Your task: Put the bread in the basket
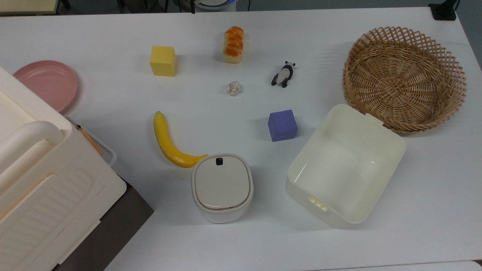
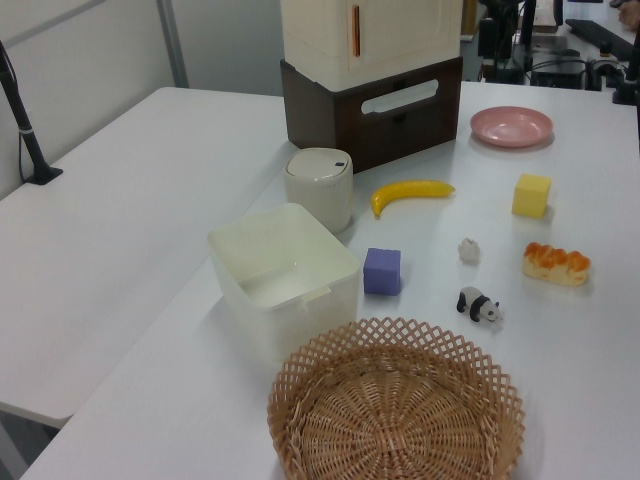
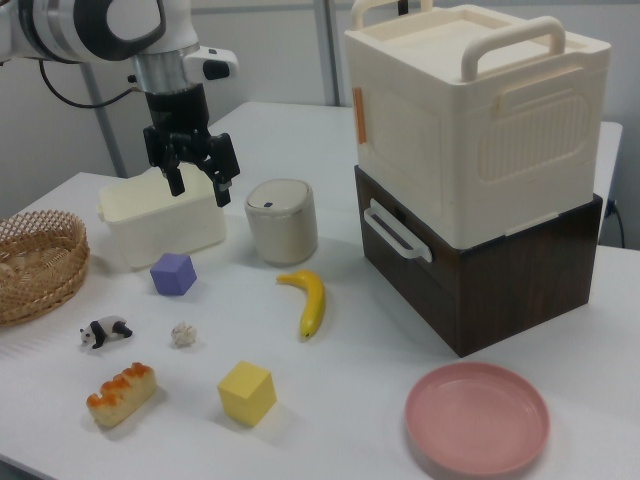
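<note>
The bread (image 3: 121,394) lay untouched on the worktop (image 3: 360,350), at the right view's near left, well apart from the basket (image 3: 35,262). The gripper (image 3: 193,181) was held high, fingers spread; the toy panda (image 3: 106,331) was well clear of it.

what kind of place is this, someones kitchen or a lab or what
Most likely a robotics lab, not a kitchen. A robot arm's open claw hangs over a plain white table set with toy props: bread, a panda figure, foam cubes, a basket.
</note>
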